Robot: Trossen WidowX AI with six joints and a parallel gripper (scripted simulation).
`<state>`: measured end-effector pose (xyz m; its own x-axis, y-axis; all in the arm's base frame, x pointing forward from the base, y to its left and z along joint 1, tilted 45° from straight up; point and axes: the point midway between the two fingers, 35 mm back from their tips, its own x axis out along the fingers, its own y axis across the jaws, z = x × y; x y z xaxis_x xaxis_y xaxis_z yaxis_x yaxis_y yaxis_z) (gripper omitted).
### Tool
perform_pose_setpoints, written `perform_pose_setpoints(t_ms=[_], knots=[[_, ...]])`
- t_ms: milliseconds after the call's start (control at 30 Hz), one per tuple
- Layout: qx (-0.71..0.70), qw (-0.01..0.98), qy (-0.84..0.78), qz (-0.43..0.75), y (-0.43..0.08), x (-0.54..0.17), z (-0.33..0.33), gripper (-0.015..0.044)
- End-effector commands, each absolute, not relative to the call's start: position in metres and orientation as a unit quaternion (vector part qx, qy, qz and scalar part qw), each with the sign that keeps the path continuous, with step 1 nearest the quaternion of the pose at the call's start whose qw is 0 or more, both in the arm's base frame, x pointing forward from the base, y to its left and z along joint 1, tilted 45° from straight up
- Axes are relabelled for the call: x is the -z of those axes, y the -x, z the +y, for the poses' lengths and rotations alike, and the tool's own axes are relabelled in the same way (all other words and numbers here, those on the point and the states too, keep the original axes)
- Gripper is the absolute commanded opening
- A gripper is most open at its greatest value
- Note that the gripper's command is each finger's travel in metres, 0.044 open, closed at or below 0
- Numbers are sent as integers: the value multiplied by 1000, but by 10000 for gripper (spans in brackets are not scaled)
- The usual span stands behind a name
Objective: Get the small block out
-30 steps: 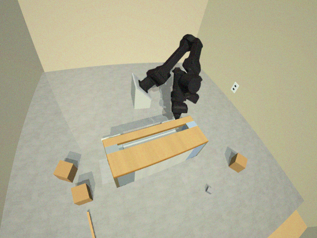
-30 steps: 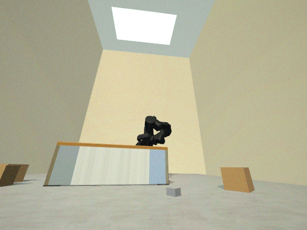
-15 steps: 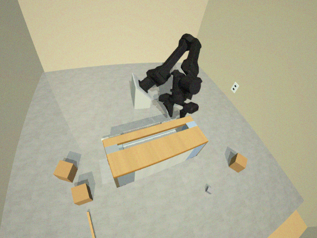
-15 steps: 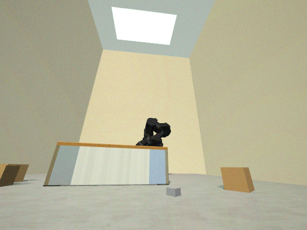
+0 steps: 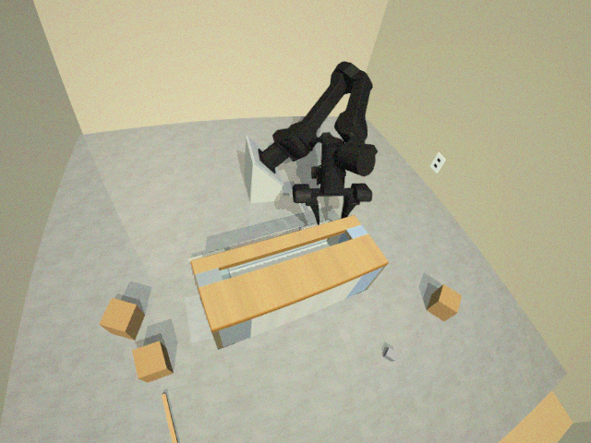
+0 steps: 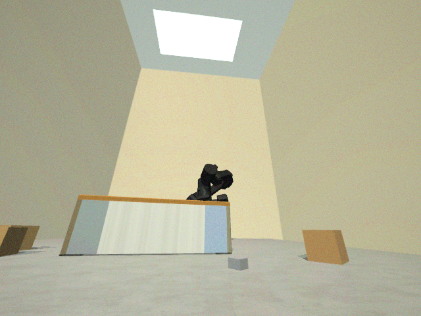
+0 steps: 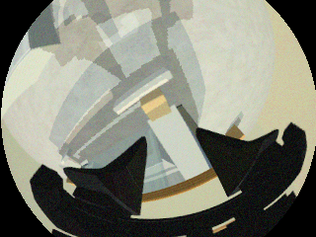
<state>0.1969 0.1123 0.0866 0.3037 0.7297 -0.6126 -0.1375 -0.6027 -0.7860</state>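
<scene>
The box (image 5: 295, 281) (image 6: 152, 228) stands upright, with a wooden top, a long slot in it and pale panels on the side facing the top and exterior views. My gripper (image 5: 330, 219) (image 7: 172, 136) is open, its fingers pointing down at the robot's side of the box, near its right end in the top view. A small tan block (image 7: 156, 106) shows in the wrist view beyond the fingertips, beside a pale strip; nothing is between the fingers. Whether it lies on the table or behind the clear front, I cannot tell. The top and exterior views do not show it. In the exterior view the box hides the fingers.
A small grey cube (image 5: 389, 353) (image 6: 237, 263) lies on the far side of the box from the arm. A wooden cube (image 5: 443, 303) (image 6: 324, 246) stands to the right. Two more wooden cubes (image 5: 121, 318) (image 5: 152, 362) and a thin wooden stick (image 5: 169, 419) lie left.
</scene>
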Motion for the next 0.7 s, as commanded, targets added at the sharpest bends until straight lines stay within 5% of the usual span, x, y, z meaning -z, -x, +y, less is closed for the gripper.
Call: perform_pose_setpoints(t_ms=[0,667], knots=[[-486,243,774,-326,-195,-86,117,285],[-488,242,773,-325,-196,-77,123,285]])
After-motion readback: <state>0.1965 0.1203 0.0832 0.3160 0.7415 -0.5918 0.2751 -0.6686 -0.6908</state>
